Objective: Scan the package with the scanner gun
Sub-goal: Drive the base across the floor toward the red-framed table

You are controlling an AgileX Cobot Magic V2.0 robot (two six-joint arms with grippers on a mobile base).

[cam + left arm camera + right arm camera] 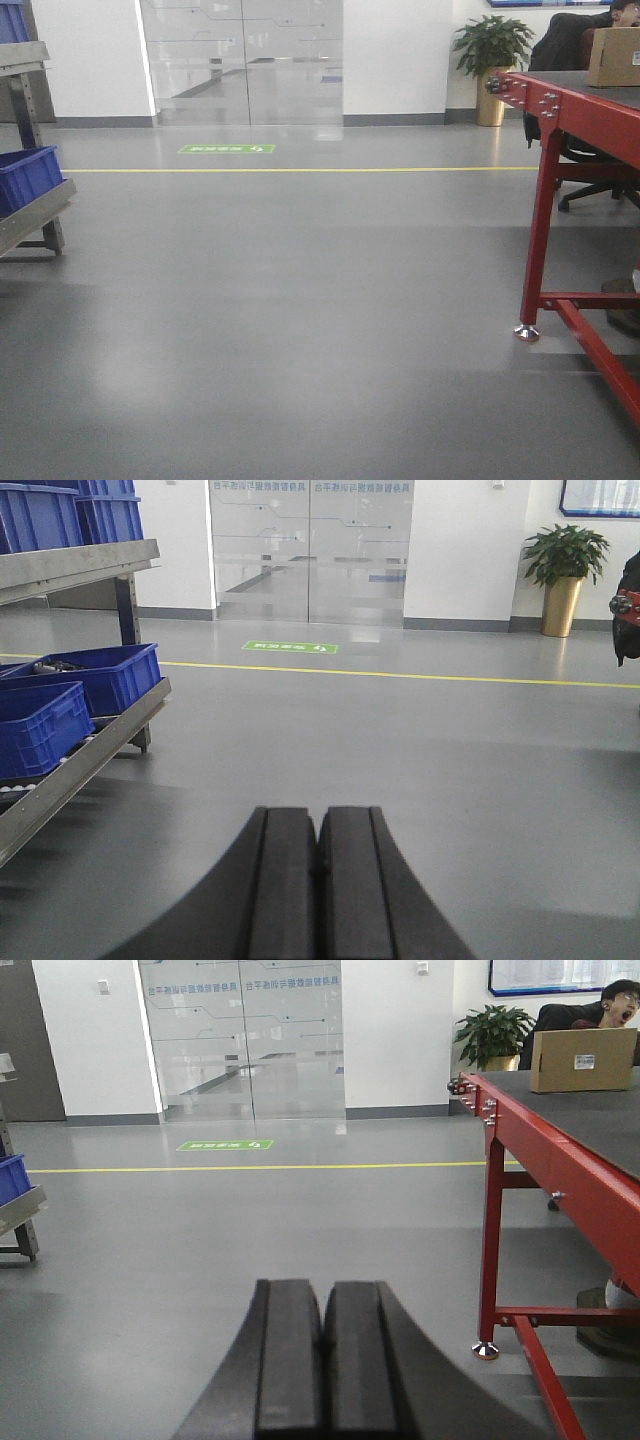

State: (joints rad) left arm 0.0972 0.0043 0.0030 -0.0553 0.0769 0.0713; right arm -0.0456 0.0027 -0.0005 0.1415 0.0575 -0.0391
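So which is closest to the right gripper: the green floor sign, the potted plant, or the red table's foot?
Right wrist view:
1. Table foot, right of the right gripper.
2. Green floor sign, ahead left.
3. Potted plant, back wall, right.

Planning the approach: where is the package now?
The package sits at the far end of the red-framed table, upper right in the right wrist view, in front of a seated person and right of the potted plant.

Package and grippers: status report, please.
Left gripper shut, empty. Right gripper shut, empty. Package sits at far end of red table, label facing right wrist camera. Scanner gun not in view.
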